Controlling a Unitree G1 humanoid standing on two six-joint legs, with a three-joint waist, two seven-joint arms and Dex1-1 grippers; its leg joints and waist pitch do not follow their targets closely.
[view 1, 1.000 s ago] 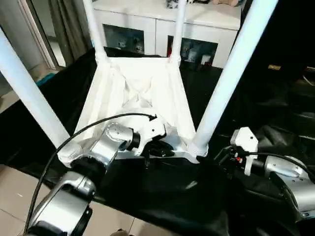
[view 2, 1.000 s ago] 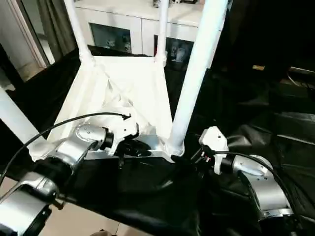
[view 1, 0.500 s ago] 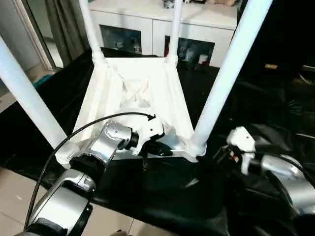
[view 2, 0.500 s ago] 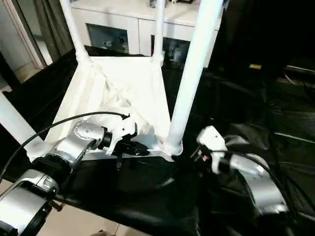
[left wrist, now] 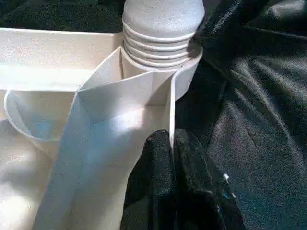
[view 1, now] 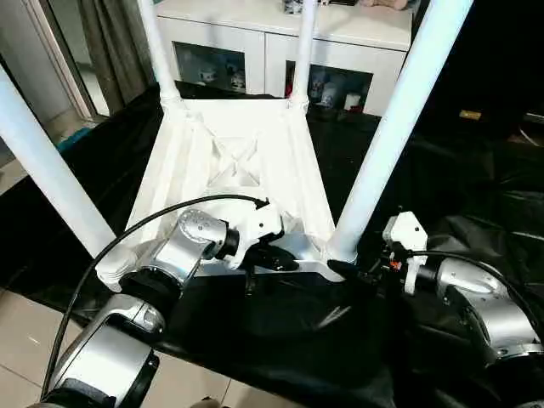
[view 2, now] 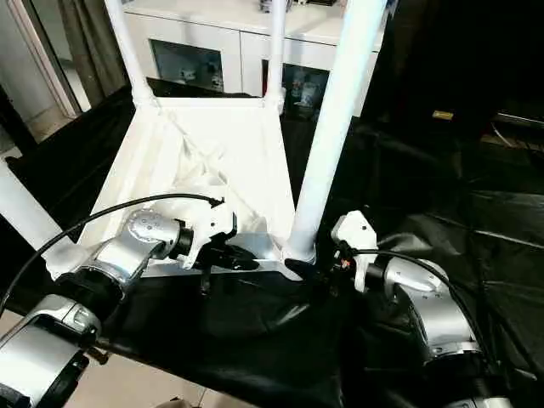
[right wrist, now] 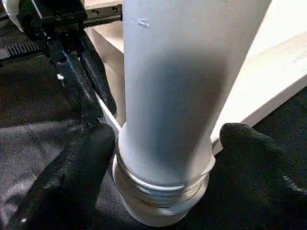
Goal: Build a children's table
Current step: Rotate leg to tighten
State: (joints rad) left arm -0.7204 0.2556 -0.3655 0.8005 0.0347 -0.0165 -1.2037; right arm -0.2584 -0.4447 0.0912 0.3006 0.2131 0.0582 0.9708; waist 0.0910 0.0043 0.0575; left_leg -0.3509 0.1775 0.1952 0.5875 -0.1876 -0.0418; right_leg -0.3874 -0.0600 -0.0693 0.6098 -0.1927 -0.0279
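The white children's table lies upside down on black cloth, its ribbed underside (view 1: 234, 161) facing up. Legs stand in its corner sockets. My left gripper (view 1: 270, 259) is shut on the table's near rim; the left wrist view shows both fingers (left wrist: 158, 177) pinching that thin edge beside a socket (left wrist: 160, 48). The near right leg (view 1: 387, 136) rises from its socket. My right gripper (view 1: 344, 268) is open at the base of this leg, and in the right wrist view a finger (right wrist: 76, 172) sits on each side of the leg (right wrist: 168, 96) just above its threaded collar.
Three more legs stand at the near left (view 1: 47, 170), far left (view 1: 158, 51) and far right (view 1: 302, 51). A white cabinet with glass doors (view 1: 280, 42) is behind the table. The black cloth (view 1: 280, 340) ends near me over tiled floor (view 1: 17, 365).
My right gripper has moved left from the black cloth to the near right leg's base, its fingers now around it. The left gripper has kept its hold on the rim.
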